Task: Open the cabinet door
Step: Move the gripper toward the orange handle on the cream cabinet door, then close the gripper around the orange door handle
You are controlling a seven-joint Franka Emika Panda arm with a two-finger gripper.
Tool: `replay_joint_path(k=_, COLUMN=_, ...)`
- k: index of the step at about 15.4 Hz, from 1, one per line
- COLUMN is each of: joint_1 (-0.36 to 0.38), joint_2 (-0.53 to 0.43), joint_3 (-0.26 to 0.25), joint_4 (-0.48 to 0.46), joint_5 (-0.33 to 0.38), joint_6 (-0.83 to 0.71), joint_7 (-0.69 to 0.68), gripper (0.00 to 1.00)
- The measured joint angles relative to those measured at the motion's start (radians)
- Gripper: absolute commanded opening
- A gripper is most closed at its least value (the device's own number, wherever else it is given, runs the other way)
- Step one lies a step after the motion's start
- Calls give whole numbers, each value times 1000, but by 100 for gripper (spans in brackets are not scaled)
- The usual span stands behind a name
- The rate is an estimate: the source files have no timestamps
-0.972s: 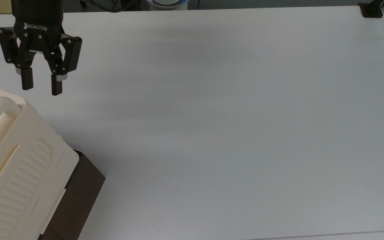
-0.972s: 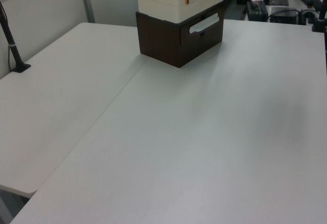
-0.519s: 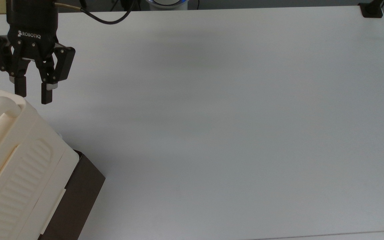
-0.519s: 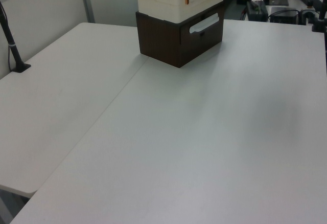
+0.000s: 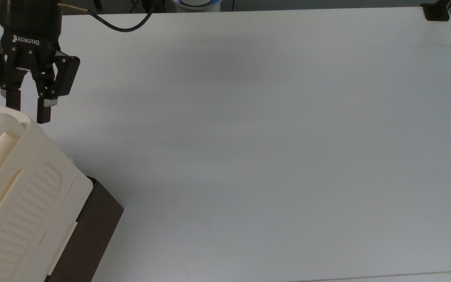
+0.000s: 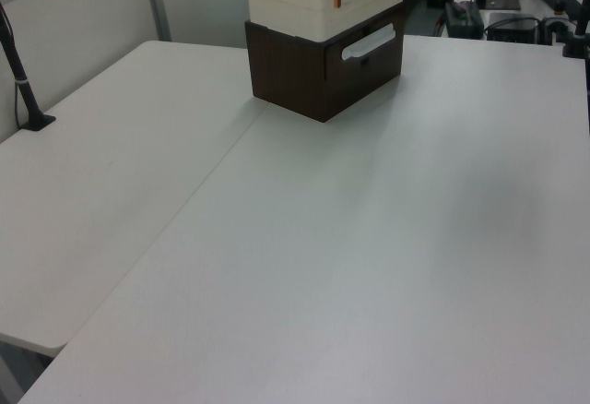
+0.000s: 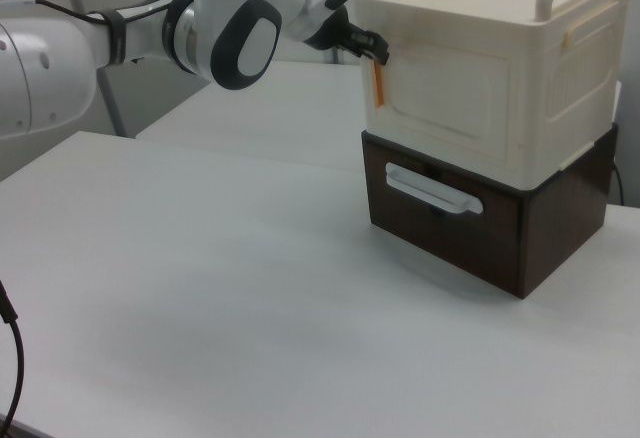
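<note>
The cabinet (image 7: 500, 78) is a cream box with a rounded handle bar, standing on a dark brown drawer base (image 7: 480, 228). The cabinet door (image 7: 445, 93) is the flat rimmed panel on its front, shut, with an orange strip (image 7: 376, 83) along the right view's left edge. My gripper (image 7: 368, 46) hovers at the door's upper corner by that strip. In the top view the gripper (image 5: 28, 109) is open, nothing between its fingers, just above the cabinet (image 5: 18, 188) corner. The left view has the cabinet (image 6: 323, 17) at the far end of the table.
The white table (image 5: 268, 149) stretches wide to the top view's right of the cabinet. A black clamp mount (image 5: 437, 11) sits at its far right corner. A black post (image 6: 23, 81) stands at the left view's left edge. A cable (image 5: 119, 23) trails from the wrist.
The gripper has moved toward the top view's left and a little down, closing in on the cabinet's corner. Its fingers have closed slightly. The cabinet has not moved.
</note>
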Motion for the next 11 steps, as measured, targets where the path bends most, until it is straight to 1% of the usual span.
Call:
replay_joint_path(k=9, joint_1=-1, joint_2=32, joint_3=0, joint_4=24, joint_5=-3, joint_6=10, joint_7=5, gripper=53)
replay_joint_path(k=11, joint_1=-1, joint_2=34, joint_3=0, joint_4=25, joint_5=-6, joint_6=10, joint_7=5, gripper=50)
